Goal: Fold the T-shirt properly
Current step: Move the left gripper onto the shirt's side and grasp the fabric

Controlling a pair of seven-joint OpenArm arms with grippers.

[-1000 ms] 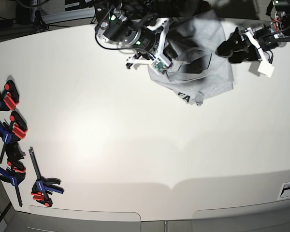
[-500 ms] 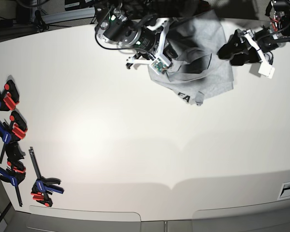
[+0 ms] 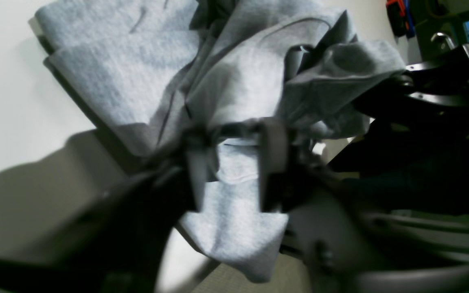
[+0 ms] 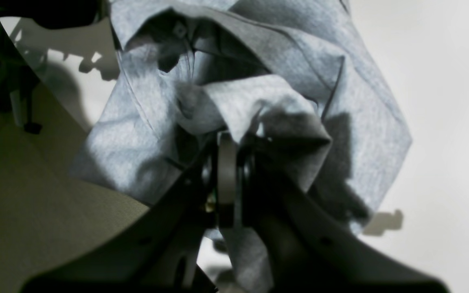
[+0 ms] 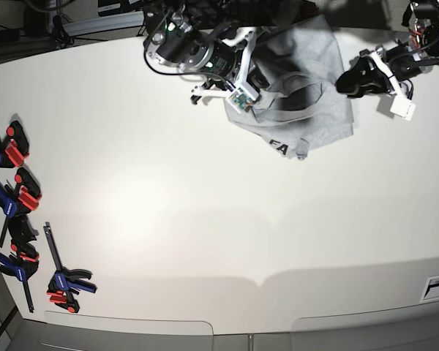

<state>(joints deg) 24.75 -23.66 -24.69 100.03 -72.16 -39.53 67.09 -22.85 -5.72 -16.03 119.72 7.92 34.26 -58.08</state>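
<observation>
The T-shirt [image 5: 318, 110] lies crumpled at the table's far side, light grey, with black letters showing at its near edge. My right gripper [image 5: 254, 82] is on its left part. In the right wrist view this gripper [image 4: 228, 138] is shut on a bunched fold of the T-shirt [image 4: 364, 122]. My left gripper [image 5: 346, 82] is at the shirt's right edge. In the left wrist view its jaws [image 3: 234, 171] stand a little apart, blurred, with grey T-shirt [image 3: 116, 89] cloth in the gap between the fingers [image 3: 273, 162].
Several blue, red and black clamps [image 5: 14, 197] lie along the left edge of the white table [image 5: 205, 212]. A small white block [image 5: 402, 108] hangs under the left arm. Dark equipment stands behind the table's far edge.
The left gripper's jaws have drawn closer together at the shirt's right edge, and that arm has shifted slightly. The right arm and the shirt have not moved.
</observation>
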